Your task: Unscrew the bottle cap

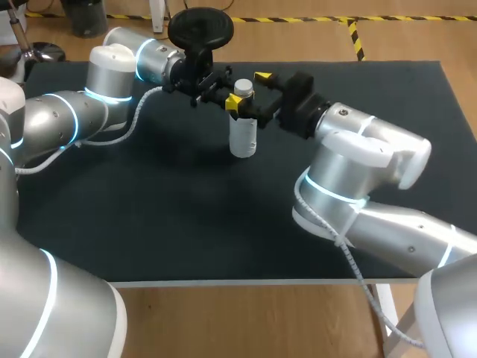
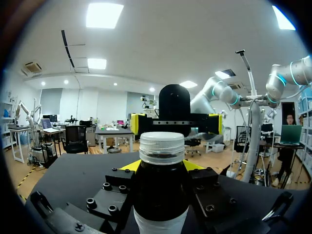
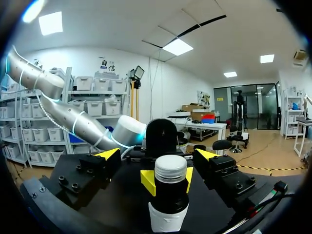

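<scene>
You have the bottle (image 1: 243, 136) standing upright on the table (image 1: 171, 216), toward its far middle, with the white cap (image 1: 244, 88) in place. Your left claw (image 2: 161, 166) pinches the bottle just below the cap, one yellow tip on each side. Your right claw (image 3: 157, 155) is spread wide at cap height, facing the left claw across the bottle, and neither finger touches the cap.
</scene>
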`<state>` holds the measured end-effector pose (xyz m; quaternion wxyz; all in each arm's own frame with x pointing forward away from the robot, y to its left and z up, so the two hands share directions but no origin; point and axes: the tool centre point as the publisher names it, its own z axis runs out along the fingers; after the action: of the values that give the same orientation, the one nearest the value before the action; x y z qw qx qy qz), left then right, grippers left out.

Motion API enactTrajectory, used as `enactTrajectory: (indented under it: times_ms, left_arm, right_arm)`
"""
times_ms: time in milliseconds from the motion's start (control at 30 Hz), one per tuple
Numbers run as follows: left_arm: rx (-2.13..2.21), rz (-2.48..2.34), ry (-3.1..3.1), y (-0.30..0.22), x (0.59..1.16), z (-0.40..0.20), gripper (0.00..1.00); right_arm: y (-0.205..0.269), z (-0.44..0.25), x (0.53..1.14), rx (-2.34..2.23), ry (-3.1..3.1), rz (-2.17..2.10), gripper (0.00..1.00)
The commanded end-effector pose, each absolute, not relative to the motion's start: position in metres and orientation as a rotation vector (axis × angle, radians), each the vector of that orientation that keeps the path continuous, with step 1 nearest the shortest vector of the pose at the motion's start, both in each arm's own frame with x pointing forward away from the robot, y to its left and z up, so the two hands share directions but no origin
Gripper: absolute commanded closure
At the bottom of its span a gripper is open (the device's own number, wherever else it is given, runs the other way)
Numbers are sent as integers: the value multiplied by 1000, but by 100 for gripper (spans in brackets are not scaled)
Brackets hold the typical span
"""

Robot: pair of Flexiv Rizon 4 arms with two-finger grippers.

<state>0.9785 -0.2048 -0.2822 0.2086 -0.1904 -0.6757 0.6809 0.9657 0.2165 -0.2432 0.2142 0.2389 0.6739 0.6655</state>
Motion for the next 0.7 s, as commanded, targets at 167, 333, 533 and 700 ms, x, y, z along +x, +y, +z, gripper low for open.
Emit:
enactTrajectory:
  times_ms: [167,333,533,700]
  left_arm:
    - [-536,1892,-1873,-205,982,-284,100]
    - [-536,1892,-1873,-205,982,-284,100]
    - [-536,1892,-1873,-205,982,-284,100]
    - [-536,1892,-1873,-205,982,-284,100]
  right_arm:
    - [223,-247,971,695,1886,1827,0]
    - [227,-247,976,696,1897,1827,0]
    - [231,-245,978,714,1873,1760,0]
    - [229,-245,982,735,1853,1753,0]
